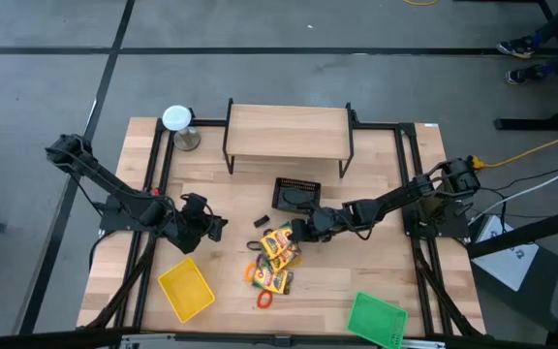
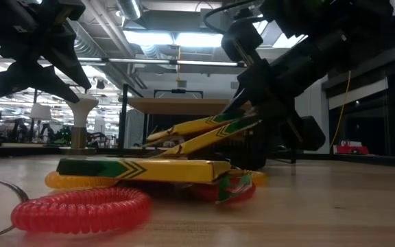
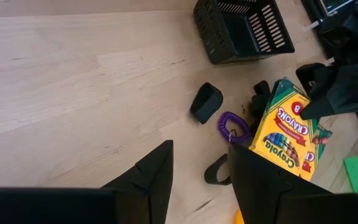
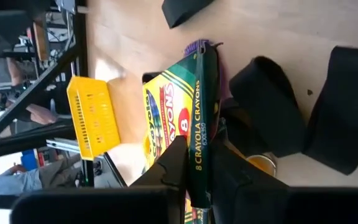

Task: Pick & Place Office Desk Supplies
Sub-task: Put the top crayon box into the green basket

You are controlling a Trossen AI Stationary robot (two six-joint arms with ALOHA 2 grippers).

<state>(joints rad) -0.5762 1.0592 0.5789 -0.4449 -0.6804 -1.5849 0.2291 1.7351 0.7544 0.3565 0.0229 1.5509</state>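
Right gripper [image 1: 303, 231] looks clamped on the edge of a crayon box [image 4: 194, 118] atop the mid-table pile, its long axis running away along the fingers. Left gripper [image 1: 211, 227] waits open nearby.

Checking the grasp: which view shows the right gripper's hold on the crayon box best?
Right wrist view: the right gripper is shut on the crayon box edge. Low view shows the box tilted up; left wrist view its printed face; high view too small to judge.
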